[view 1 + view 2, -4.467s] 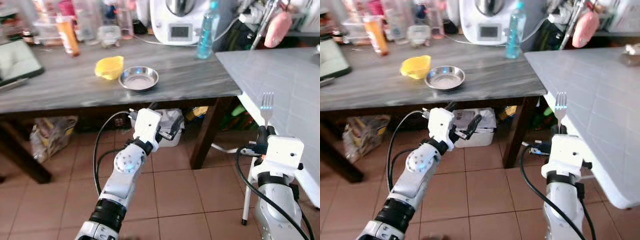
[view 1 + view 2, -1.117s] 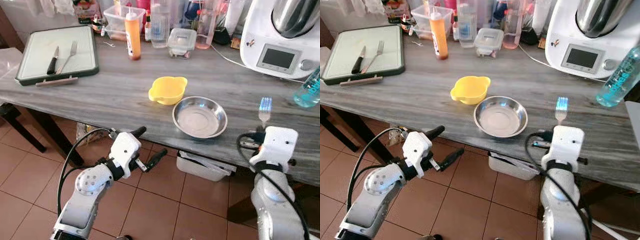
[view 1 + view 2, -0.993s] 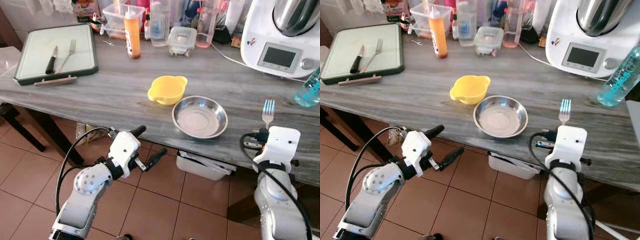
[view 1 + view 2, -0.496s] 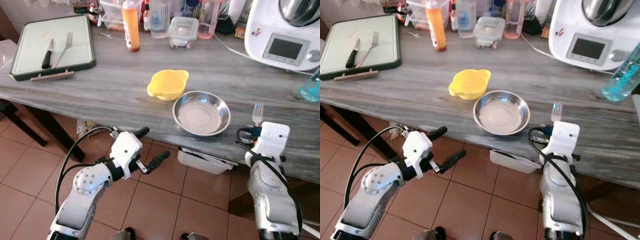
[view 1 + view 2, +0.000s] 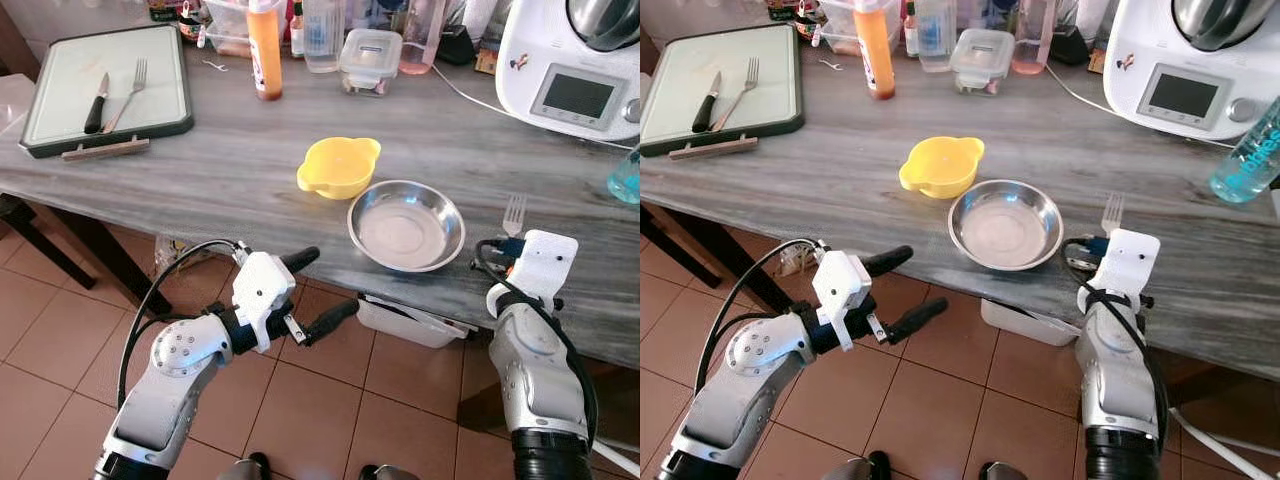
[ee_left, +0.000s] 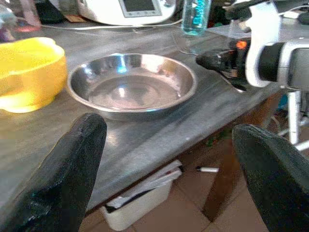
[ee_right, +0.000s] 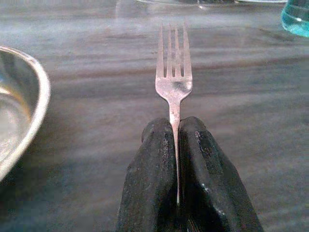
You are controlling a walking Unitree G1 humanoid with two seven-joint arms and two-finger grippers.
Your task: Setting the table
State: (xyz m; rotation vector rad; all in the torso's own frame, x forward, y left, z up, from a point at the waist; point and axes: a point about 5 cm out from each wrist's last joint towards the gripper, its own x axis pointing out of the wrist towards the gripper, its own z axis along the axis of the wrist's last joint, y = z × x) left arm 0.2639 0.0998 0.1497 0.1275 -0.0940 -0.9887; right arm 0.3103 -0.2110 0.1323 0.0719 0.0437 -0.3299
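The right claw [image 7: 176, 145], its two fingers pressed together on the handle of a fork [image 7: 174, 82], holds it tines forward over the front edge of the grey table [image 5: 200, 170], just to the right of a steel bowl [image 5: 406, 224]; whether the fork touches the tabletop cannot be told. A yellow bowl [image 5: 340, 166] sits just behind and left of the steel one, the two nearly touching. The left claw [image 5: 305, 290] hangs in front of the table edge over the tiled floor [image 5: 60, 330], fingers spread wide and gripping nothing, pointed toward the steel bowl. At the far left of the table a green-rimmed board [image 5: 60, 95] carries a knife [image 5: 93, 103] and a second fork [image 5: 128, 88]. Along the back stand an orange bottle [image 5: 264, 45], a lidded box [image 5: 370, 60] and a white kitchen machine [image 5: 575, 60]
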